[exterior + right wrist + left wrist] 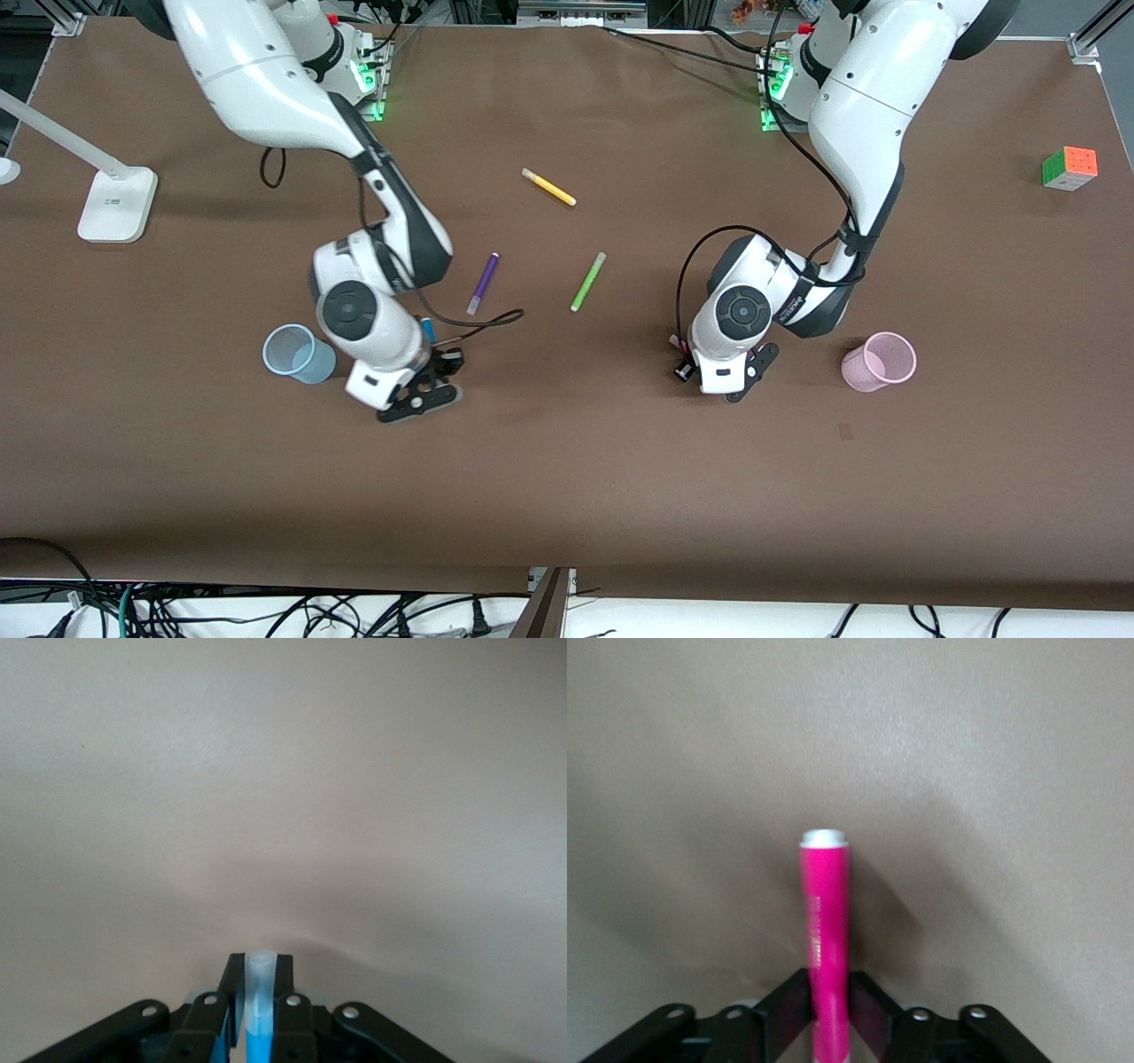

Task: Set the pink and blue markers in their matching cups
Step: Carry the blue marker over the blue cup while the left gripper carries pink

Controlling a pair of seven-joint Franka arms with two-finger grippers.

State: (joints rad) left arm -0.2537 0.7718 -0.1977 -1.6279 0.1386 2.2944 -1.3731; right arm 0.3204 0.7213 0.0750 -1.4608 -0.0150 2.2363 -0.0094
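My right gripper (438, 354) is shut on the blue marker (428, 330) and holds it over bare table beside the pale blue cup (297, 353). In the right wrist view the marker's pale cap (260, 988) sticks out between my right gripper's (259, 979) fingers. My left gripper (684, 363) is closing on the pink marker (676, 340) over bare table, some way from the pale pink cup (879, 361), which stands toward the left arm's end. In the left wrist view the pink marker (826, 921) juts out from my left gripper (829, 988). Both cups stand upright.
A purple marker (483, 283), a lime-green marker (587, 282) and a yellow marker (548, 187) lie on the table farther from the front camera, between the arms. A colour cube (1069, 167) sits at the left arm's end. A white lamp base (117, 204) stands at the right arm's end.
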